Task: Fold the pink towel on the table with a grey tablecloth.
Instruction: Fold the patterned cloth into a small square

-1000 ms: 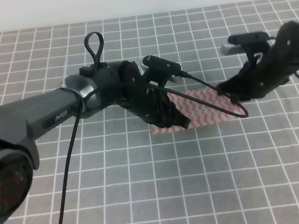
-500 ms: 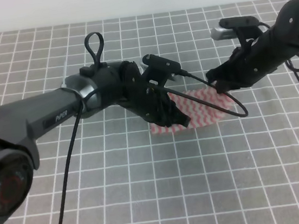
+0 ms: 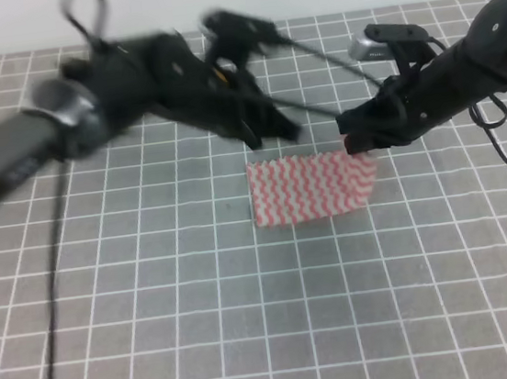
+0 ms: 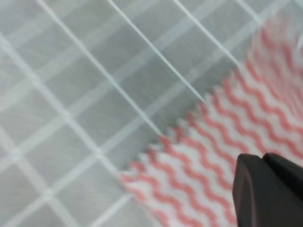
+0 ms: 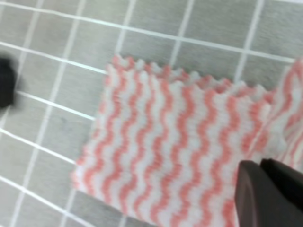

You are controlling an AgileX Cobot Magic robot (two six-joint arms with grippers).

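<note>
The pink towel (image 3: 305,191) lies folded into a small rectangle near the middle of the table with a grey tablecloth (image 3: 160,330). Its right edge is lifted off the cloth. My right gripper (image 3: 351,143) is at that raised edge and shut on it. In the right wrist view the towel (image 5: 165,142) rises toward the dark fingertips (image 5: 270,189) at the lower right. My left gripper (image 3: 286,135) is blurred, up off the table behind the towel's far left corner. In the left wrist view its fingertips (image 4: 270,189) sit together above the towel's corner (image 4: 203,156), holding nothing.
The left arm (image 3: 85,99) stretches from the left edge across the back of the table, with black cables (image 3: 311,53) looping over it. The right arm (image 3: 478,60) enters from the right. White grid lines cover the grey cloth.
My left gripper has lifted off the towel and swung up and back, exposing the folded towel. My right gripper has carried the towel's right edge leftward and upward.
</note>
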